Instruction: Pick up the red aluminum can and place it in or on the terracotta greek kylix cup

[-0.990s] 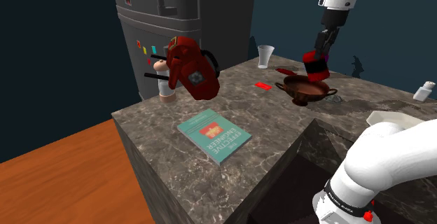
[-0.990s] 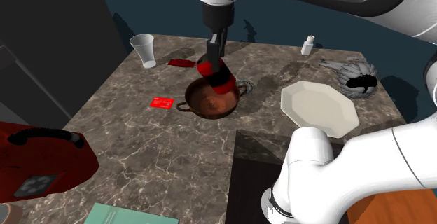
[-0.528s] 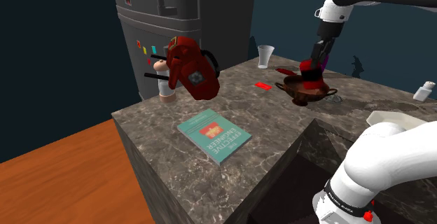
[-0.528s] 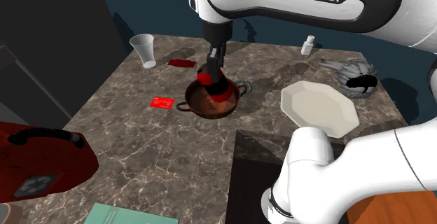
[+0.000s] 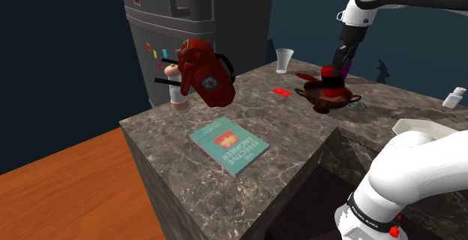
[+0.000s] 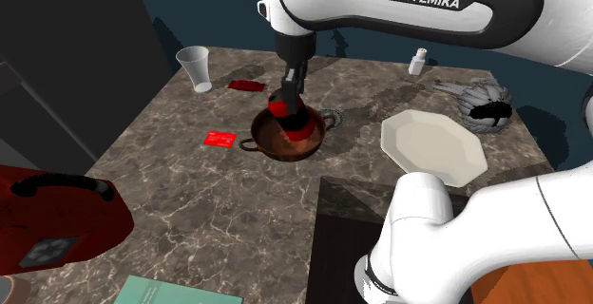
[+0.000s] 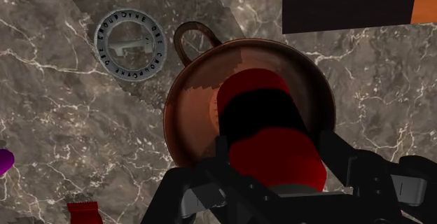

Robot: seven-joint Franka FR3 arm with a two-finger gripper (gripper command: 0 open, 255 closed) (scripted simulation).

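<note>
Gripper (image 7: 276, 165) is closed on the can (image 7: 262, 128), one finger on each side of it, gripping near the top end.

- Can is red with a black band. It hangs straight below the gripper (image 6: 288, 91), inside the rim of the cup (image 6: 269, 146).
- Its long axis runs roughly along the fingers, leaning a little off upright. Can't tell if the base touches the bowl floor.
- Cup (image 5: 324, 103) is a brown-red two-handled bowl on the counter (image 6: 190, 207), toward the far edge, between the glass (image 6: 196, 67) at the corner and the plate (image 6: 432, 147).
- Count: one can (image 5: 331, 73), one cup, one glass, one plate, one flat red card (image 6: 219, 139) beside the cup, one dark red wrapper farther back.

My read is that placement is nearly done and the next move is to open and pull straight up. The bowl is shallow, so a leaning can may tip onto the rim.
</note>
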